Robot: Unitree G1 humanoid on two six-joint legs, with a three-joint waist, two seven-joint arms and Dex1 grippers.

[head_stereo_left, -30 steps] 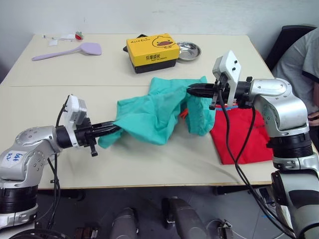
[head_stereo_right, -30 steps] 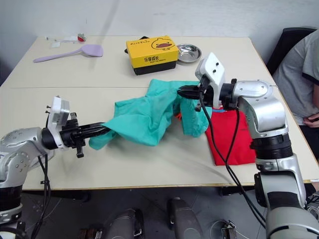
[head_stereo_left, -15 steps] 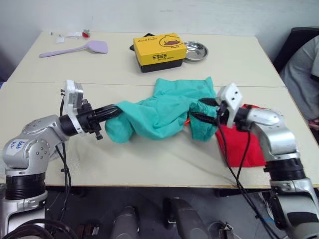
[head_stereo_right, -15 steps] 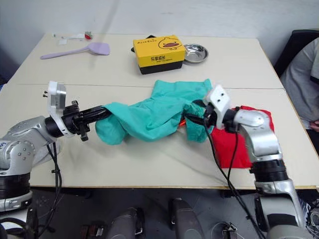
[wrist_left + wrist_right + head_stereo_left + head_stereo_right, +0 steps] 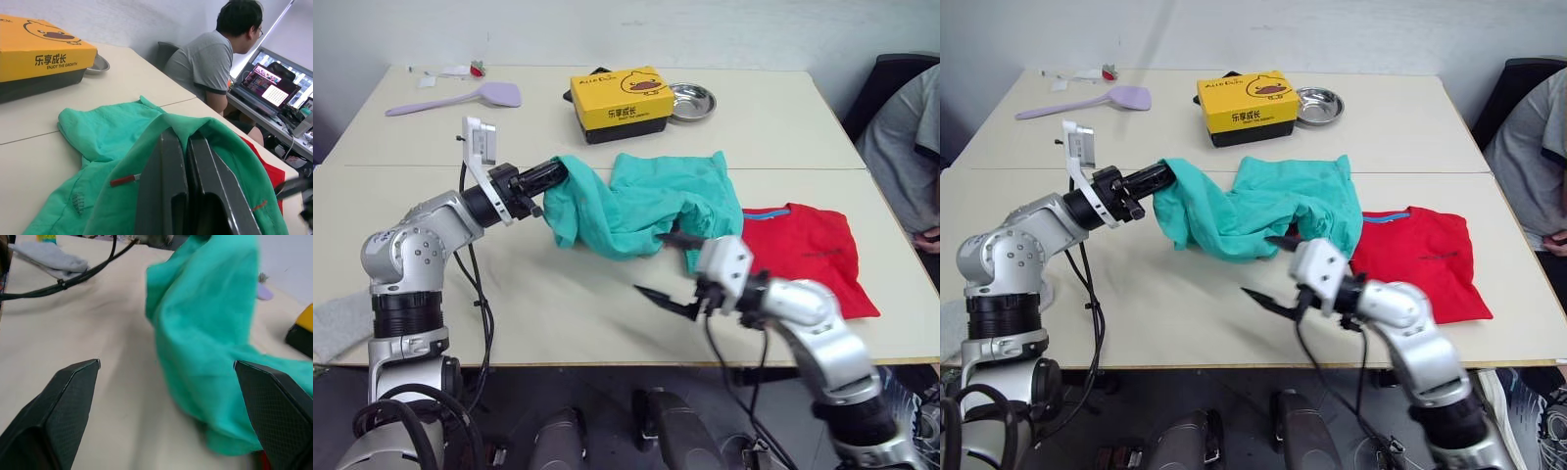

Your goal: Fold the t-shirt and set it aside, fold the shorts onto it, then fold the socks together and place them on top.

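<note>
The teal shorts (image 5: 646, 201) sprawl across the middle of the frame on the beige table (image 5: 558, 304), one end lifted off the surface and bunched in the left gripper (image 5: 551, 176), whose fingers (image 5: 168, 161) are clenched together on a fold of the cloth; the rest trails rightward and lies slack, its far corner touching the red t-shirt (image 5: 808, 255), which lies folded and flat at centre right. The right gripper (image 5: 668, 266) hovers low in the lower middle of the frame, just in front of the shorts, fingers spread wide and holding nothing; the wrist view shows both pads (image 5: 63, 396) well apart with bare table and part of the shorts between them.

The shorts look light and limp; they drape and crease wherever unsupported, so a single pinch will only drag a rope of fabric, not a flat panel; I judge the free hand should take the loose hem or waistband edge nearest it, at the opposite end from the held fold, so the cloth can be stretched taut between two holds before being laid over the t-shirt. Thin fabric may slip from a shallow pinch; a deeper bite on a doubled edge seems safer.

A grey sock (image 5: 335, 323) lies at the lower left edge; a yellow duck-printed box (image 5: 618, 100), a steel bowl (image 5: 691, 100) and a lilac spatula (image 5: 455, 99) sit along the upper part.
</note>
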